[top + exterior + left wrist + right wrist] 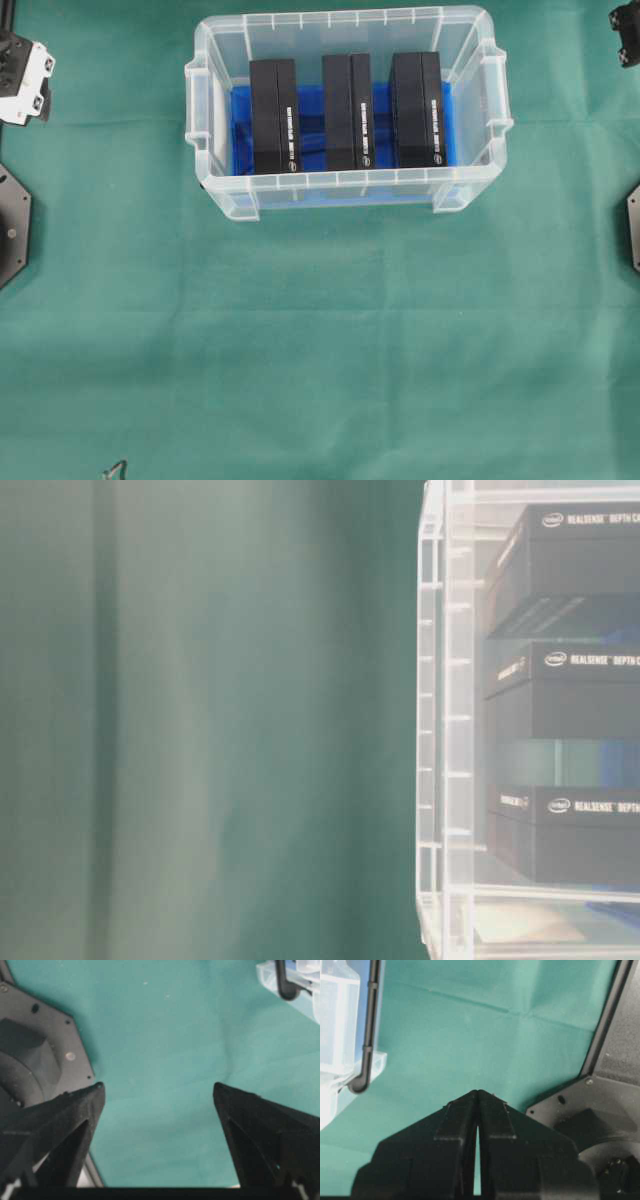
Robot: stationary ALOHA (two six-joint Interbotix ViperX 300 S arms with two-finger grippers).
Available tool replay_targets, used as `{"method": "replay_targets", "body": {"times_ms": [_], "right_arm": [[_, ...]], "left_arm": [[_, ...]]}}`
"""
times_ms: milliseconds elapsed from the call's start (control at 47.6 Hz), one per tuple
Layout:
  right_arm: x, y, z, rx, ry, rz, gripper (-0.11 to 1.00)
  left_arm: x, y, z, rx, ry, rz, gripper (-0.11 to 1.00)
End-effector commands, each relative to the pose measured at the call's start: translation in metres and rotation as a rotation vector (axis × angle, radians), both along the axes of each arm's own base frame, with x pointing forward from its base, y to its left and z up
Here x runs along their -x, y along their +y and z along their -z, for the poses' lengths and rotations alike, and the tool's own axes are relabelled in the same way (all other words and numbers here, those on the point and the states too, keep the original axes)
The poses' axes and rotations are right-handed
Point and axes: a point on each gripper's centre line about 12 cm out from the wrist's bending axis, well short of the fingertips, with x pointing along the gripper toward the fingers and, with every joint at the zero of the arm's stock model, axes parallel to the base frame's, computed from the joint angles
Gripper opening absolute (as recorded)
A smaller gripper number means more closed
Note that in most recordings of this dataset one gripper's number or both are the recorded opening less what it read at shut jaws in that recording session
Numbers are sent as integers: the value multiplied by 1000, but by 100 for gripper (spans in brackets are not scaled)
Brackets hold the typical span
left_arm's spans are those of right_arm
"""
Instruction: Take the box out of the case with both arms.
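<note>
Two arms waited at the edges of the green cloth [320, 350], neither one yet near the work. At about ten o'clock in the overhead view sat the left gripper [159, 1091], its white block showing at the table's margin; its fingers stood wide apart over bare cloth with nothing between them, probably readied that way so it could take a box's side once it reached the tub.

Toward twelve o'clock stood the case [347, 197], a clear tub resting flat on the cloth. Three black boxes stood on edge inside it on the blue lining, side by side with gaps between them: the left box [273, 115], the middle box [346, 110] and the right box [416, 108]. Those gaps looked wide enough to let a finger slip down beside a box. Which box was meant I cannot tell.

At about two o'clock, only a corner of the right arm showed overhead. The right gripper [477, 1094] had its fingers pressed together and empty above the cloth, the case's rim lying off at its ten o'clock. It would need to spread before it could share any lift.
</note>
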Motion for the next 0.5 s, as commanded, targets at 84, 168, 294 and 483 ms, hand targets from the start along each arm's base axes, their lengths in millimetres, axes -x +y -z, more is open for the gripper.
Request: {"method": "replay_targets", "body": {"times_ms": [84,168,294,483], "right_arm": [[1,-1,-4,14,-15,5,3],[1,-1,-2,12,-11,14,19],[1,-1,-1,4,-13,48,57],[2,-1,-2,-2,-32,99,96]], "left_arm": [[-2,1,-6,-14,-39,-4,84],[-3,2,-7,-16,-50,-7,84],[-4,2,-7,-14,-51,-14,84],[-4,2,-6,-9,-52,-36,84]]}}
